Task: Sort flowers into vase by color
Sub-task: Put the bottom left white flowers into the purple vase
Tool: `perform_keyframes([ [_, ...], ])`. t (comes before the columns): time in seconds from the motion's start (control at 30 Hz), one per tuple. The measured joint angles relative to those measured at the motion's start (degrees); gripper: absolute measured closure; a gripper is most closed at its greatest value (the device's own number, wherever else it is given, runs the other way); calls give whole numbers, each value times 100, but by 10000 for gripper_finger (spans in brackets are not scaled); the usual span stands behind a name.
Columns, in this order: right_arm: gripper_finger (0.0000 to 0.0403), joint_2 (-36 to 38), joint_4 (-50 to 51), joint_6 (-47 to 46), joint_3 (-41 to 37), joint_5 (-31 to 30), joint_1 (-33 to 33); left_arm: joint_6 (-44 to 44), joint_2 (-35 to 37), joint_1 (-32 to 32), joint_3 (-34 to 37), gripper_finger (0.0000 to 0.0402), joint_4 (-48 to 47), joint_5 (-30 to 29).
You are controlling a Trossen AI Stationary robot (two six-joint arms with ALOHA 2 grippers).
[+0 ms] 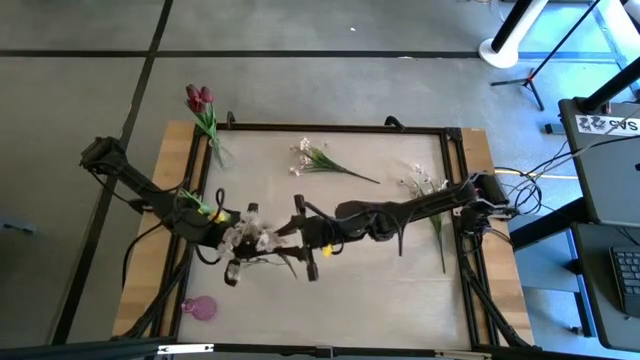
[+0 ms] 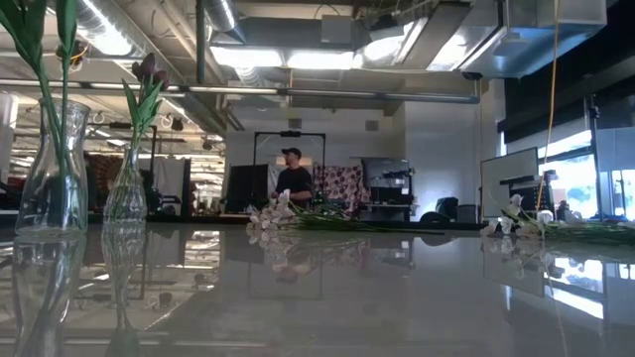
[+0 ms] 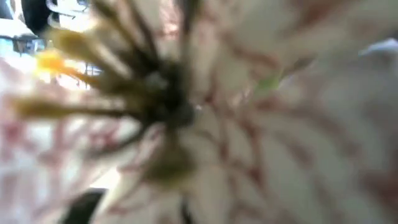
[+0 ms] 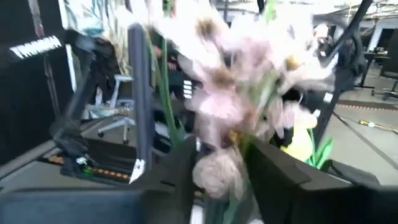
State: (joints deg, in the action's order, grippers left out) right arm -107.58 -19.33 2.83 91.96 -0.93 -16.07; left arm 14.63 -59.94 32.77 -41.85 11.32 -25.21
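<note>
1. Blossoms (image 1: 252, 238), pale and pink-veined, hang between both arms over the table's front left; the left gripper (image 1: 232, 237) is clamped shut on this flower, so close that petals fill the left wrist view; a crooked hold could let it swing or slip.
2. The right gripper (image 1: 300, 232) sits just beside it, stem and buds between its fingers (image 4: 273, 168), jaws partly apart; whether it grips I cannot tell; both arms pulling could bend the stalk.
3. Two glass vases (image 2: 52, 174) stand near the left edge with stems inside; a dangling flower might knock one over.
4. White sprays (image 1: 318, 160) lie well apart, unsorted.
</note>
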Motion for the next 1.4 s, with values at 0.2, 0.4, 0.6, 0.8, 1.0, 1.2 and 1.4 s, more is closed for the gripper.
perform_keyframes([
  [0.2, 204, 370, 145, -225, 7, -144, -339, -968, 0, 345, -205, 395, -29, 9],
  [0.4, 170, 703, 333, -406, 7, -661, -669, -1501, 74, 656, -726, 395, -639, 22],
  [0.6, 166, 773, 415, -404, 7, -1210, -851, -1529, 342, 911, -1226, 395, -1547, 172],
  [0.8, 166, 775, 626, -649, 7, -1572, -869, -1523, 764, 1433, -1738, 396, -2793, 122],
  [1.0, 166, 777, 678, -754, 4, -2010, -870, -1472, 1267, 1922, -2177, 396, -3457, 80],
  [1.2, 166, 777, 826, -1209, 3, -2268, -869, -279, 1742, 2502, -2240, 396, -3502, 862],
  [1.4, 166, 777, 1138, -1837, 2, -2503, -873, -127, 1523, 3444, -2238, 396, -3559, 844],
])
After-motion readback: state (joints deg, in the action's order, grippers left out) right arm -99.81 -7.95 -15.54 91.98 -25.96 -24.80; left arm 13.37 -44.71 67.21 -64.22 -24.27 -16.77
